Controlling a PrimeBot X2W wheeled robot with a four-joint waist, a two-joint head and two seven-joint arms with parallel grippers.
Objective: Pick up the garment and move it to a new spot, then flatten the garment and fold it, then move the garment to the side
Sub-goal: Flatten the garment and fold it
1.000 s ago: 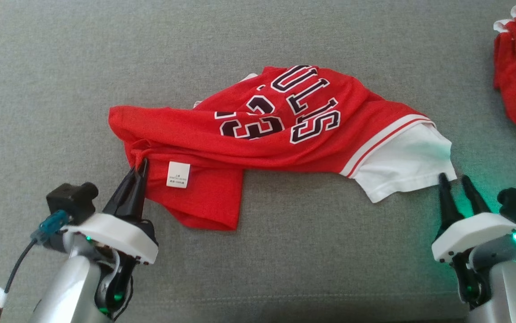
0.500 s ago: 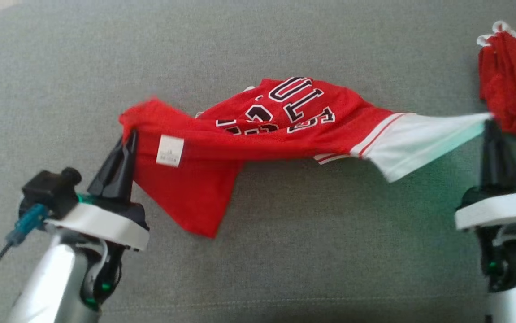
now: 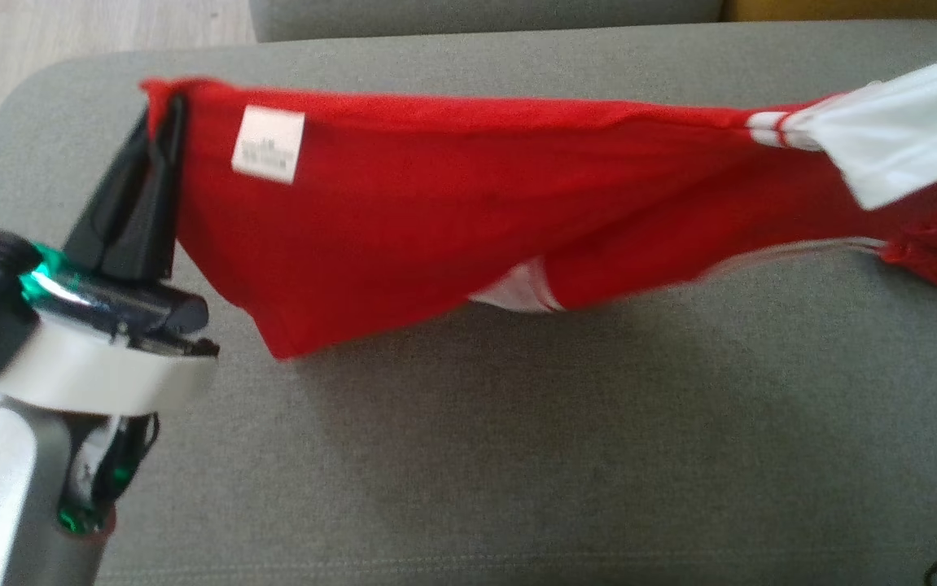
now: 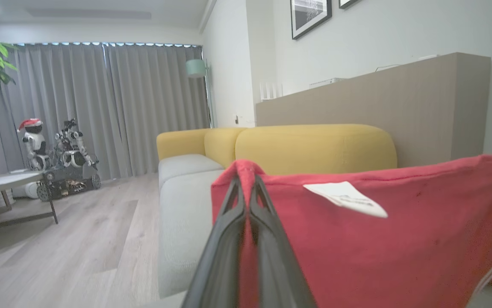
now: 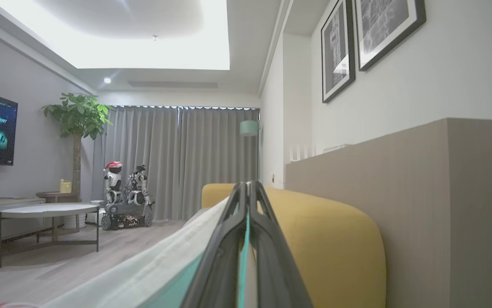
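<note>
currently the left gripper (image 3: 164,122) is clamping fully closed on the red corner of the garment (image 3: 452,187), and the right gripper (image 5: 248,188) is pinching its white sleeve (image 3: 899,155). both are holding it stretched in the air above the grey sofa (image 3: 517,456).

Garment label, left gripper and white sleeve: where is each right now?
label (image 3: 268,143): head view, centre of the white tag.
left gripper (image 3: 173,104): head view, fingertips closed on the garment (image 3: 435,203).
white sleeve (image 3: 899,146): head view, middle of the white cloth.
</note>
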